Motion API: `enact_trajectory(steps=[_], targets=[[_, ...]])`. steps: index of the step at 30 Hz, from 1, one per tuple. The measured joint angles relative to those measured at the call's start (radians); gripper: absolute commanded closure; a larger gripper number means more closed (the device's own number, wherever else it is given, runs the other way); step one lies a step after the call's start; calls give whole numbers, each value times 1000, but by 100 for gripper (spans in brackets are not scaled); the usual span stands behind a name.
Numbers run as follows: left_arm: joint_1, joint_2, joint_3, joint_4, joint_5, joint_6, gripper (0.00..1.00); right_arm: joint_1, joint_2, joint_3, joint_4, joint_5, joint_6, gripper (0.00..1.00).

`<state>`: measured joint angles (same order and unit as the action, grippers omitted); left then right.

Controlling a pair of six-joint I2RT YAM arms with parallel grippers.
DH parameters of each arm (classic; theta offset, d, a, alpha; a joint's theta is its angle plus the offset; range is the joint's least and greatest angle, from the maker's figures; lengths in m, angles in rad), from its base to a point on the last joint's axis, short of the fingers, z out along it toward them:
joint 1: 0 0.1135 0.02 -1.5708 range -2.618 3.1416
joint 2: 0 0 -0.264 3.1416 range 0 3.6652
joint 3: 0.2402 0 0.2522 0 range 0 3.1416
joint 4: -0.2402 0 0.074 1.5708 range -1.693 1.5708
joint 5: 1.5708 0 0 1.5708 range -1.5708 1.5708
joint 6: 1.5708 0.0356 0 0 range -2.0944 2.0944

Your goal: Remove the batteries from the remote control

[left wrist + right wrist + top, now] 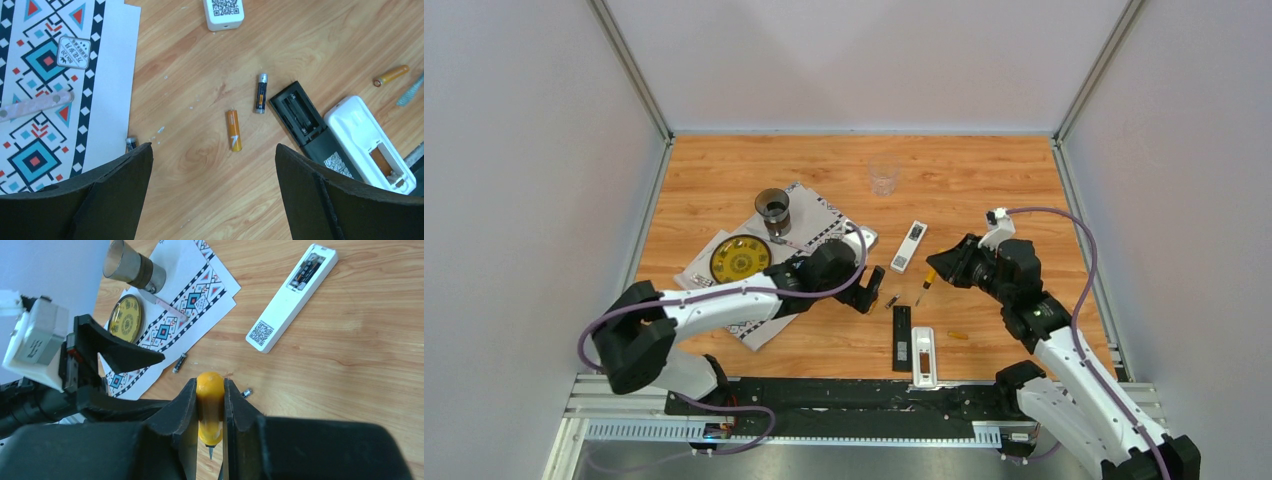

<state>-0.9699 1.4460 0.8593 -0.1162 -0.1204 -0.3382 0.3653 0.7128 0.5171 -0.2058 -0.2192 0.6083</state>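
While the left gripper [212, 160] hangs released just above the bench [200, 210] with its jaws wide apart, an orange battery [234, 130] lies loose on the wood between its fingers. A dark battery [261, 93] lies just beyond that one. Next to it is the black remote [300, 117], back up, its compartment open and bare. Just beside that, the white case [367, 142] has an empty opening [382, 162], with the brown wood showing through. A far battery [392, 75], also orange, rests well apart. A small dark cell [131, 143] peeks out at the edge of the patterned paper [40, 100]. The right gripper [209, 386] is clenched on the orange handle of a screwdriver [210, 425]. These cells are likely light, rigid and smooth-skinned, and prone to roll. Each is best pinched across the middle of its barrel.
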Motion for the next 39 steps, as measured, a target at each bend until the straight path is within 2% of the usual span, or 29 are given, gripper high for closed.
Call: enact_trajectory(steps=[14,18,24,30,33,34,39], targets=[[4,515,645,-325,-24,64,6,-9,-202,56,-120,132,-37,100],[6,620,746,-393,-32,72,7,-9,-203,66,-147,142,-43,100],[19,734,833,-461,-16,75,18,-9,-204,74,-159,144,-55,100],[27,806,932,-504,10,79,41,-9,-204,79,-161,149,-56,100],[29,843,987,-522,11,78,56,-9,-204,79,-164,151,-57,100],[30,853,1008,-538,4,80,66,-9,-204,79,-164,151,-57,100],[39,866,1033,-565,8,71,94,-9,-204,79,-164,151,-58,100]])
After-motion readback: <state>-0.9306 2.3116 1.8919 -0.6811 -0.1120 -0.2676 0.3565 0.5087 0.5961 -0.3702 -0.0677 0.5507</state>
